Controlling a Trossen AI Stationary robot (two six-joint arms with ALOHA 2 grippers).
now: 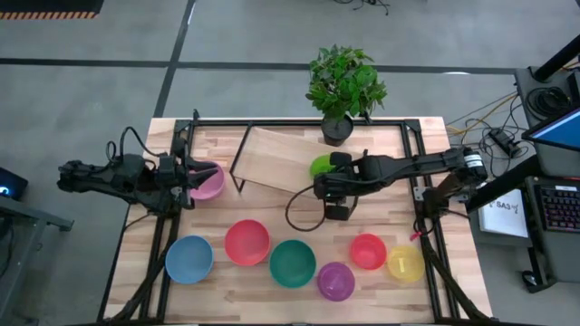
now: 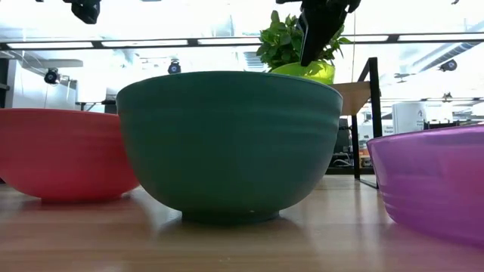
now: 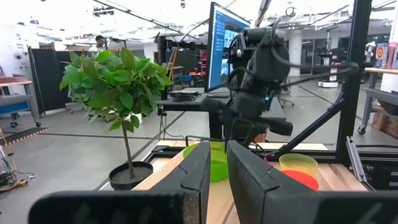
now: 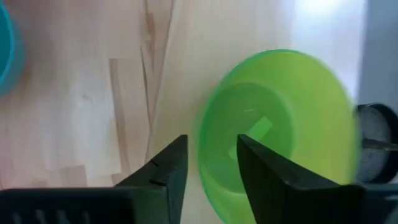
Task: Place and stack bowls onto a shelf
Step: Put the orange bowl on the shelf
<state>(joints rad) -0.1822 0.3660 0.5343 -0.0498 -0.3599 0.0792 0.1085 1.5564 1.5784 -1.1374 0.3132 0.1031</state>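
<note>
A: Where does the lime green bowl [image 1: 319, 165] sit?

B: On the right end of the shelf [image 1: 276, 157], the light-wood board lying at the far middle of the table [image 1: 399, 290]. It looks empty in the right wrist view. The potted plant [image 1: 343, 86] stands just beyond it at the table's far edge.

A: And the right gripper [image 4: 210, 163]?

B: Directly over that bowl. Its 2 fingers stand a little apart, straddling the bowl's near rim, with a gap visible between them, so it looks open rather than clamped. I cannot tell whether either finger touches the rim.

A: The left gripper [image 1: 192, 175]?

B: At the left side of the table, level with the shelf, high above the pink bowl [image 1: 208, 182]. In its own wrist view the fingers are close together with only a narrow slit between them. From above, the gripper overlaps the pink bowl's rim, but it only hangs over the bowl and is not gripping it.

A: What about the rest?

B: 6 bowls lie in a loose row along the near half of the table. From left to right: blue bowl [image 1: 188, 259], red-orange bowl [image 1: 246, 242], teal bowl [image 1: 293, 263], purple bowl [image 1: 336, 281], orange bowl [image 1: 368, 251] and yellow bowl [image 1: 405, 263]. All are upright and each looks empty. The orange and yellow ones touch or nearly touch; the others sit just beside their neighbours.
</note>
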